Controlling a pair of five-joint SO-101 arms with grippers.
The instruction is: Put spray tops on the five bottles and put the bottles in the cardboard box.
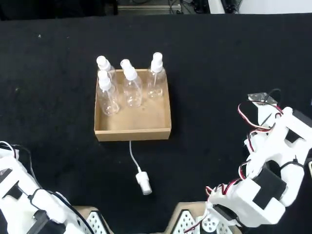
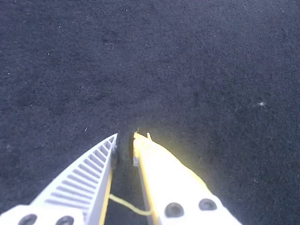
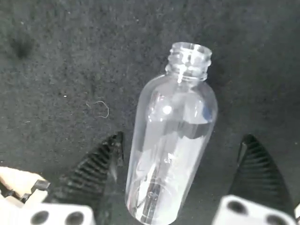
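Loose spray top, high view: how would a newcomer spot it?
Find the cardboard box on the black cloth. Just outside its near wall lies a white spray top, thin tube trailing toward the box. Unlike the four tops inside, it sits on no bottle.

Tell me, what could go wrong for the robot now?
The open right hand straddles a smooth, round bottle; it might slip out when squeezed. The loose spray top has a long thin tube that could miss the bottle's narrow neck. Four bottles crowd the far side of the cardboard box, so adding another might knock one over.
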